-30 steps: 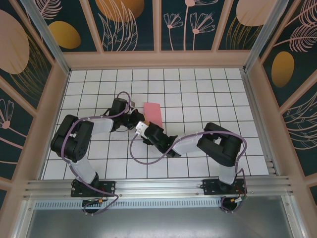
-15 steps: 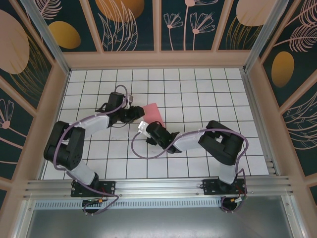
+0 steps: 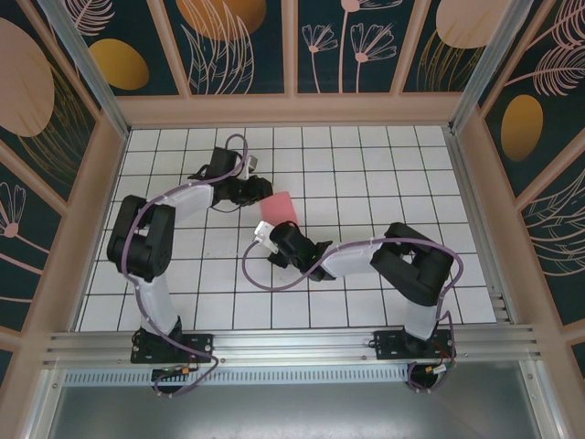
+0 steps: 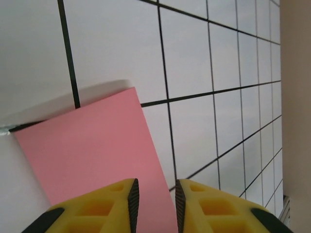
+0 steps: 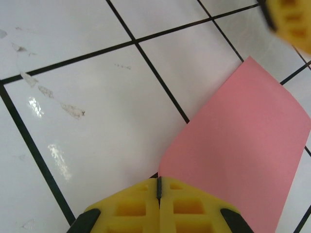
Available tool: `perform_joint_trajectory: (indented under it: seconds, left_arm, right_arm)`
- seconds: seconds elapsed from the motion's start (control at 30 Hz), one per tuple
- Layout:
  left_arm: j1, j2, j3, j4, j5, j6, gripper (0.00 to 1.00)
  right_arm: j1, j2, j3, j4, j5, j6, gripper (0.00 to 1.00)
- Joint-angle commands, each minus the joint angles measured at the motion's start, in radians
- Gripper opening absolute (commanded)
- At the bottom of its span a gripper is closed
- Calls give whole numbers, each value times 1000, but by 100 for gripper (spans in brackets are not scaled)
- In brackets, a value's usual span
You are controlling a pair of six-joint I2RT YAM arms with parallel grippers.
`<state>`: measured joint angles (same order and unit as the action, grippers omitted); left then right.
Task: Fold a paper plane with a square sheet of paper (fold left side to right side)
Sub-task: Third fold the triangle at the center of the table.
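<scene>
The square sheet of paper (image 3: 279, 208) is salmon pink and lies as a folded rectangle on the white grid table. In the left wrist view the paper (image 4: 92, 145) has its right edge running into the gap between my left gripper's (image 4: 153, 204) yellow fingers, which stand a little apart. That left gripper (image 3: 259, 190) is at the sheet's far left corner. My right gripper (image 3: 271, 226) is at the near corner. In the right wrist view this gripper (image 5: 159, 182) is shut, its tips against the corner of the slightly curved paper (image 5: 243, 141). I cannot tell whether the corner is pinched.
The white tiled table (image 3: 384, 183) has black grid lines and a wooden frame (image 3: 292, 110) on three sides. Scuff marks (image 5: 53, 92) dot a tile left of the paper. A purple cable (image 3: 265, 283) loops below the right wrist.
My left gripper has moved away along the paper's left side to its far corner and its jaws have parted. The right gripper has shut at the near corner.
</scene>
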<state>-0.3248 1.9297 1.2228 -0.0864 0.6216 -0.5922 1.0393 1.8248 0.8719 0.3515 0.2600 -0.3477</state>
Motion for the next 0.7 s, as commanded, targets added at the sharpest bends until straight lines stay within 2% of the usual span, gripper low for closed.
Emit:
perform_joint_trajectory:
  seconds: [0.0, 0.4, 0.67]
  left_arm:
    - [-17, 71, 63, -15, 54, 51, 29]
    - [-54, 242, 155, -82, -20, 111, 26]
    - [-65, 269, 156, -121, -55, 153, 24]
  right_arm:
    - [-5, 4, 33, -11, -8, 36, 0]
    - [-37, 2, 46, -44, -77, 95, 0]
    - [-124, -15, 76, -105, -240, 196, 0]
